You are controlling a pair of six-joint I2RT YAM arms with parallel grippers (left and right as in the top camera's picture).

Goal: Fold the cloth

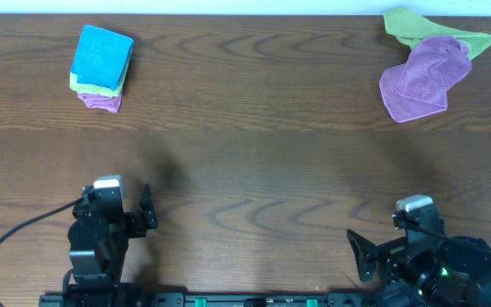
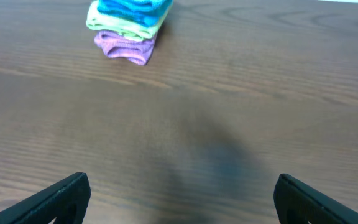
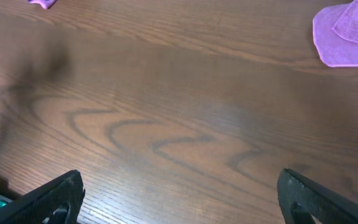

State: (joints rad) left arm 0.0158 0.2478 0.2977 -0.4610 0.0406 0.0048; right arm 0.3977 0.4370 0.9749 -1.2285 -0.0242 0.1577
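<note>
L gripper (image 2: 180,190) is hovering at front-left of table (image 1: 254,162), jaws spread wide, gripping nothing. R gripper (image 3: 180,190) is sitting front-right, also spread wide. Loose purple cloth (image 1: 420,78) is lying crumpled at far-right corner, overlapping a green cloth (image 1: 403,24), prob on top of it. A folded stack (image 1: 101,66) (blue/green/purple) is sitting far-left, well apart from both arms

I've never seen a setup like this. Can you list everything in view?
Folded cloths: three, blue on green on purple, stacked at far left.
Loose purple cloth: one, purple, far right, lying partly over the green one.
Loose green cloth: one, green, far right corner.
Table: one, brown wood.
Left gripper: one, black, near edge, open, empty.
Right gripper: one, black, near edge, open, empty.
</note>
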